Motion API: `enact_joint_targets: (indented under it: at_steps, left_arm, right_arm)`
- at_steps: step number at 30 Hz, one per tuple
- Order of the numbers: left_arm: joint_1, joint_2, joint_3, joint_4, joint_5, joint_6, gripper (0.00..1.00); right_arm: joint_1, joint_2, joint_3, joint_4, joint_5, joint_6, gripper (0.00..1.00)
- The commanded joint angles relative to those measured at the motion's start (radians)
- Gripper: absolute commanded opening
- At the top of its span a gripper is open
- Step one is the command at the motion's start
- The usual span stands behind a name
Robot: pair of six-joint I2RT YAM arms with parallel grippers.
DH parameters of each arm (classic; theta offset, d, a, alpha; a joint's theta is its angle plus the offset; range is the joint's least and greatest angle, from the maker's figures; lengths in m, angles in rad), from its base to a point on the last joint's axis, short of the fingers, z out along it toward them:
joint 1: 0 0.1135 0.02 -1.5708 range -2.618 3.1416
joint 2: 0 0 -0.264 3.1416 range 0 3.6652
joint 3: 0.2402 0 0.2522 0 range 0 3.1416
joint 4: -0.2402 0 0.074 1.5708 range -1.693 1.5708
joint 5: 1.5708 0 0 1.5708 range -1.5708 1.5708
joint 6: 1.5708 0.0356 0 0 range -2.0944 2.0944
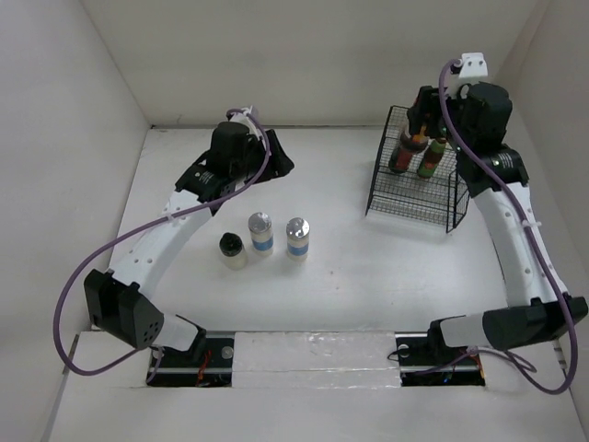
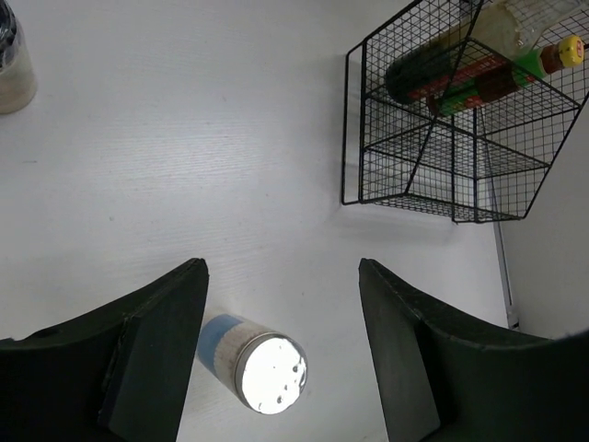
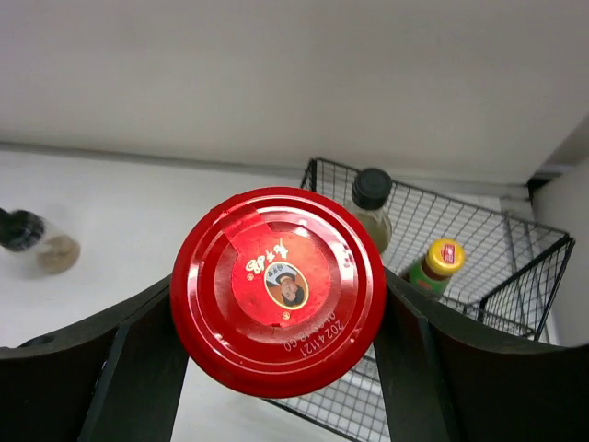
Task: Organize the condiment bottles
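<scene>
Nearest the arm bases, three condiment containers stand upright in a close row on the white table [image 1: 368, 285]. A black-capped jar [image 1: 232, 250] is at the left, a silver-capped shaker [image 1: 261, 232] with a blue label is beside it, and a second shaker [image 1: 296, 237] of the same kind is at the right. Beyond them the left gripper [image 1: 281, 164] hangs above the table, its jaws roughly half open with nothing between them. Farther right, toward the back wall, stands the black wire basket [image 1: 409, 198]. The right gripper [image 1: 414, 127] is over it, jaws set wide and closed against the sides of the red-lidded jar [image 3: 278, 290], which sits upright between them. Just beside that jar, inside the basket, stand a green bottle [image 1: 431, 157] with a yellow cap and a black-capped bottle [image 3: 371, 198] of dark contents.
</scene>
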Motion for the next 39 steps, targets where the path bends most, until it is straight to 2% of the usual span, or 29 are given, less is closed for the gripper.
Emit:
enact_joint_targets:
  at_steps: [1,5,11,15,27,39]
  left_arm:
    - [0.001,0.014,0.085,0.033,0.01,0.036,0.63]
    - [0.001,0.037,0.134,0.011,-0.004,0.058,0.63]
    - [0.001,0.028,0.115,0.011,-0.004,0.058,0.64]
    - [0.001,0.028,0.114,0.011,-0.013,0.058,0.64]
    - [0.001,0.028,0.114,0.011,-0.013,0.058,0.64]
    - [0.011,0.028,0.125,0.01,-0.015,0.049,0.64]
  right_arm:
    - [-0.037,0.077,0.061,-0.003,-0.079,0.015,0.37]
    - [-0.063,0.126,0.084,0.036,-0.094,0.015,0.37]
    - [-0.083,0.171,0.061,0.138,-0.094,0.026,0.36]
    - [-0.083,0.209,0.072,0.149,-0.082,0.026,0.36]
    - [-0.074,0.243,-0.115,0.371,-0.013,0.016,0.35]
    - [-0.035,0.283,-0.261,0.426,0.018,0.036,0.36]
